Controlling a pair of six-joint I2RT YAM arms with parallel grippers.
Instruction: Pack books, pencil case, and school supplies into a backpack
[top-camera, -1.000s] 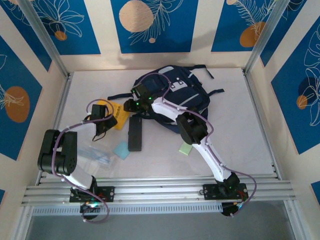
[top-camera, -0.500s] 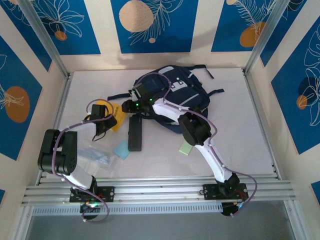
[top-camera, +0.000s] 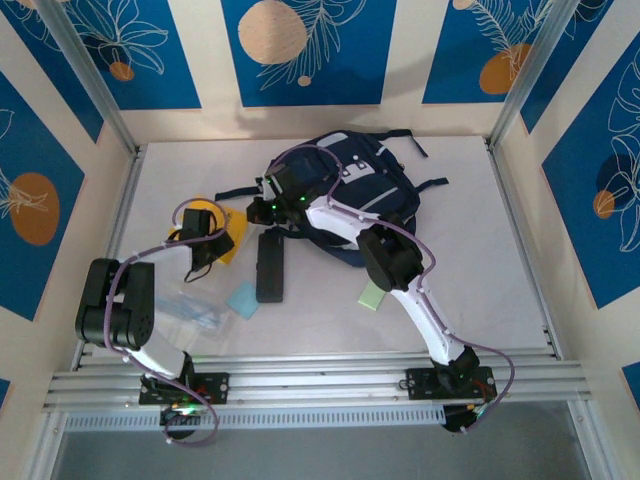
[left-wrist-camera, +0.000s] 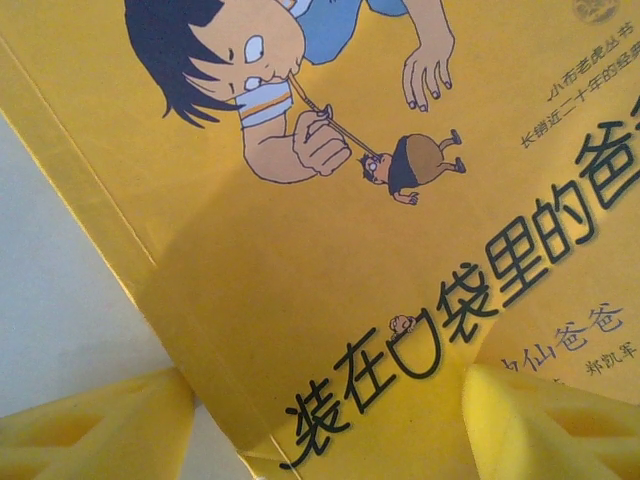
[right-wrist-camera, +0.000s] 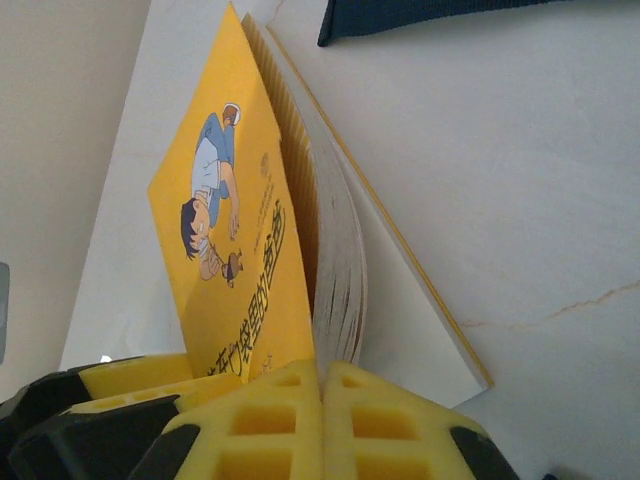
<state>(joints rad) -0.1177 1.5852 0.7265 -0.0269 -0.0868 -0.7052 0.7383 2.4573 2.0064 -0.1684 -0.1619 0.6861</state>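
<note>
Navy backpack (top-camera: 352, 185) lies on worktop (top-camera: 480, 260), just beyond my R end effector (right-wrist-camera: 322, 420). Orange-yellow book (right-wrist-camera: 240, 260) is btwn both end effectors, cover raised. Pencil case (top-camera: 269, 268) is just base-side of R. R pads are shut at the cover's edge; can't tell if pinched. L end effector (left-wrist-camera: 325, 420) is open, straddling the book.

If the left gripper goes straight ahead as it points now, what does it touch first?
The book: its yellow cover lies right ahead of the open left gripper. How near it is, I cannot tell.
</note>
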